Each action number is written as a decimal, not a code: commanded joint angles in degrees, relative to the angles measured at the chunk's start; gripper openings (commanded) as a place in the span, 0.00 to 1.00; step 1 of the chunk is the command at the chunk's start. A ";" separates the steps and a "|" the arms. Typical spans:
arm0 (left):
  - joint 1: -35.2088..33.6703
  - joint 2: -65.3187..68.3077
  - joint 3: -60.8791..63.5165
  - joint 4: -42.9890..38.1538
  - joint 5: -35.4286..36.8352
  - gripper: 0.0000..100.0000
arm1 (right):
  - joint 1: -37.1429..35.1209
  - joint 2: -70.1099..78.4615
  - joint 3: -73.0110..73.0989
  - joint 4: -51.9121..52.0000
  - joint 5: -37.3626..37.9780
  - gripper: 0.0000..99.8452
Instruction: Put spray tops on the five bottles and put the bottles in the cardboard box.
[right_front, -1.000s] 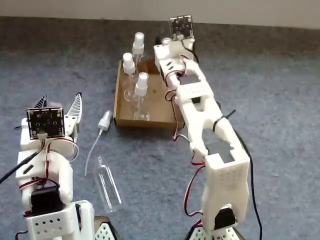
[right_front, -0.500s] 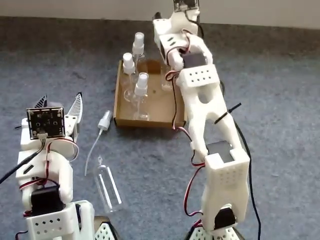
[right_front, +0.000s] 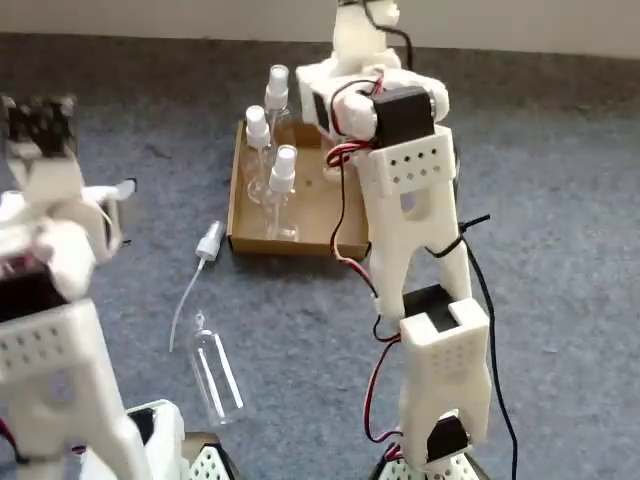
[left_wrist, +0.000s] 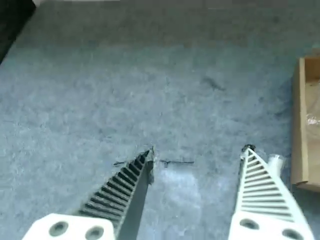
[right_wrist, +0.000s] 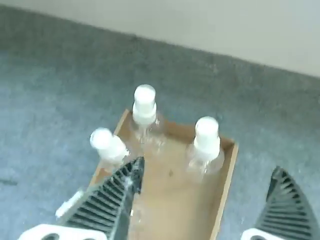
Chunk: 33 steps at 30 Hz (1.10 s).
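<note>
the bare bottle lies on its side by the near edge of the carpet; the spray top lies just off the cardboard box's near corner. both jaws are spread wide: the left gripper over bare carpet, the right gripper over the box. the top is best taken by its head, not the thin tube, with the bottle steadied. part of the box is hidden by the right arm, so the capped bottles cannot be counted.

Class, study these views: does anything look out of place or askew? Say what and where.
One bottle lies on its side on the carpet, uncapped; a spray top lies apart, beside the cardboard box, where capped bottles stand upright.
</note>
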 joint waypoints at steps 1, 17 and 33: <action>-5.14 22.46 -27.47 13.19 -2.37 0.25 | -3.38 -4.70 -2.33 7.16 0.79 0.33; -30.46 65.19 -65.80 19.52 -16.70 0.25 | -38.29 -4.88 28.53 6.99 -5.45 0.33; -35.82 86.90 -88.48 16.62 -16.70 0.25 | -43.38 -31.08 75.47 -16.57 -10.20 0.33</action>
